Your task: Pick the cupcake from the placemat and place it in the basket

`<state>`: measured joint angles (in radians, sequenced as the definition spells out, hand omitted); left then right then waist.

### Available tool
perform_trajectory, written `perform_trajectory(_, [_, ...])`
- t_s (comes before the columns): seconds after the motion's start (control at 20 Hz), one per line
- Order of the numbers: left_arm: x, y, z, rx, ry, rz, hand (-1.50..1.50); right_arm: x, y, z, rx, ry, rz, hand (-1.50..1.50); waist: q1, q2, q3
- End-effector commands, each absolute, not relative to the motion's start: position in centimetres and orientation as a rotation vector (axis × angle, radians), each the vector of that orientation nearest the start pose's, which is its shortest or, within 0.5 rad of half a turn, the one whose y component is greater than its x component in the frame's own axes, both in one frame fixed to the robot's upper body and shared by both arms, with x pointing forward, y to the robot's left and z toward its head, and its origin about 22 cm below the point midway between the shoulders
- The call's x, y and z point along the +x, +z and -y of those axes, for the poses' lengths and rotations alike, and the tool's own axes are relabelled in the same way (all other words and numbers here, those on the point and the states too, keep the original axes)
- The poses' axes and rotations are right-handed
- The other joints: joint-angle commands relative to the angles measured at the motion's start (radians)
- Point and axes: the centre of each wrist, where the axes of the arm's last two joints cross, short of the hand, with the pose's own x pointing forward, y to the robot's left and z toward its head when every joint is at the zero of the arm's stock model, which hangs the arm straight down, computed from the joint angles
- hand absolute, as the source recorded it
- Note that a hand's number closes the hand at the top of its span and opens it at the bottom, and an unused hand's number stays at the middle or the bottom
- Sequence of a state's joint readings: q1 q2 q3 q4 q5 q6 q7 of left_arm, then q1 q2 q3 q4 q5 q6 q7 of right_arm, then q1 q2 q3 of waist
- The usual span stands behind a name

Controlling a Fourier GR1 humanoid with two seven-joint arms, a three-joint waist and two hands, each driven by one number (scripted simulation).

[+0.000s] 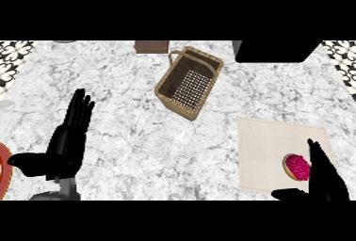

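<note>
The cupcake [296,166], with pink-red topping and a tan rim, lies on the beige placemat [268,146] at the lower right. My right hand [324,179] stands just right of it, fingers straight up and thumb out to the left below the cupcake, open and holding nothing. The woven brown basket [173,96] sits tilted at the upper middle of the marble counter, nothing inside it. My left hand [66,141] rests open at the lower left, fingers pointing up, far from both.
A dark box [274,51] sits at the back right and a small brown object [151,46] at the back middle. The curved edge of an orange-red item [4,172] shows at the left border. Patterned tiles line both far corners.
</note>
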<state>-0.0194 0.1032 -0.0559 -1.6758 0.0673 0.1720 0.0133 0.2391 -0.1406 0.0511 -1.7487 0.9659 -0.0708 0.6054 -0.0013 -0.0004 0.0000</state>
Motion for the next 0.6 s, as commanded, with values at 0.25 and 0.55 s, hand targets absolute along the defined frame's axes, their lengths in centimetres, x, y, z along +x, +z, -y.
perform_trajectory(0.25, [23.6,3.1,-22.8,0.09,0.057,1.668,0.0,20.1,0.1,27.8,-0.983,0.544,0.824,1.5,0.002,0.0,0.0])
perform_trajectory(0.55, [22.9,3.3,-23.5,0.099,0.045,1.684,0.0,19.8,-2.8,27.6,-1.026,0.671,0.834,1.5,0.004,0.0,0.0])
